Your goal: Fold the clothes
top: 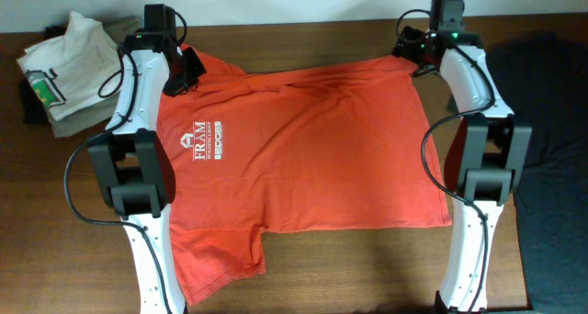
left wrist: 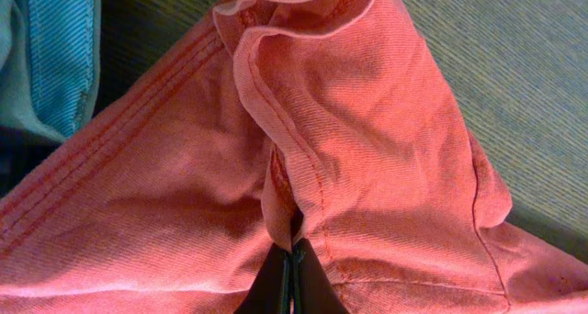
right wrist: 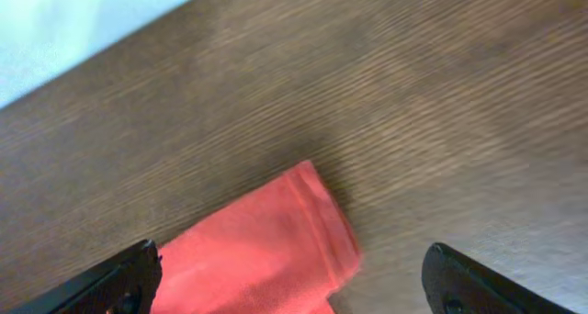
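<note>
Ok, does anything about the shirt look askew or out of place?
Yes. The orange-red T-shirt lies rumpled, with creases along its far edge, and fabric bunches where the left gripper pinches it. The right gripper hangs open over another corner.

The overhead camera is looking down at an angle on the table (top: 367, 268). The left wrist camera is sitting very near, facing T-shirt (left wrist: 386, 149) fabric just ahead of the left gripper (left wrist: 292, 279). The right wrist camera is looking down past the right gripper (right wrist: 294, 277) from farther away; all three are sharing this T-shirt.
</note>
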Tool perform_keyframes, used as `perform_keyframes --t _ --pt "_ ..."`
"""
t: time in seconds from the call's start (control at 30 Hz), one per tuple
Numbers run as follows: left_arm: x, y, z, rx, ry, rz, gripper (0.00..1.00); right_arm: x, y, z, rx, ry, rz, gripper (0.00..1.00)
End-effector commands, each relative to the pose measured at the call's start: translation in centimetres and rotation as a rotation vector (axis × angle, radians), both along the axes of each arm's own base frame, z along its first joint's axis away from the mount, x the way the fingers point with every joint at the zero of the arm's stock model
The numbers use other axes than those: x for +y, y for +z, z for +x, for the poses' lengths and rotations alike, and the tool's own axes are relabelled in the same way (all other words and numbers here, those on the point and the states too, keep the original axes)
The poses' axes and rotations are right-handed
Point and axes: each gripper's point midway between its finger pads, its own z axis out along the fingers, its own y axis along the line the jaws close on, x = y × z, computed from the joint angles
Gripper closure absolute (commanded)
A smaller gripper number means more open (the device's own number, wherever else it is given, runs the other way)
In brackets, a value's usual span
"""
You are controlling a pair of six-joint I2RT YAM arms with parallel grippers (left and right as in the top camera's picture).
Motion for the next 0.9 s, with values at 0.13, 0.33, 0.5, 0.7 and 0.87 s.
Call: perform_keyframes --t 0.13,0.33,0.5,0.7,0.87 --pt "0.4 3.1 0.4 -0.055 -0.01 0.023 0.99 2.1 -3.0 1.6 -0.028 0.05 -0.005 0.1" --pt "0.4 3.0 0.3 -0.055 -0.01 0.023 0.99 0.9 -4.8 1.5 -0.009 0.015 -0.06 0.11" --pt "0.4 3.0 0.3 -0.053 -0.01 0.023 0.99 0.9 -4.9 1.9 -0.021 0.028 -0.076 0.2" --pt "0.4 3.0 0.3 -0.052 -0.01 0.023 0.99 0.6 -5.0 1.8 -0.017 0.015 -0.096 0.56" --pt "0.5 3.0 0.3 -0.052 -0.009 0.027 0.99 -0.4 -4.9 1.7 -0.013 -0.025 -0.155 0.68"
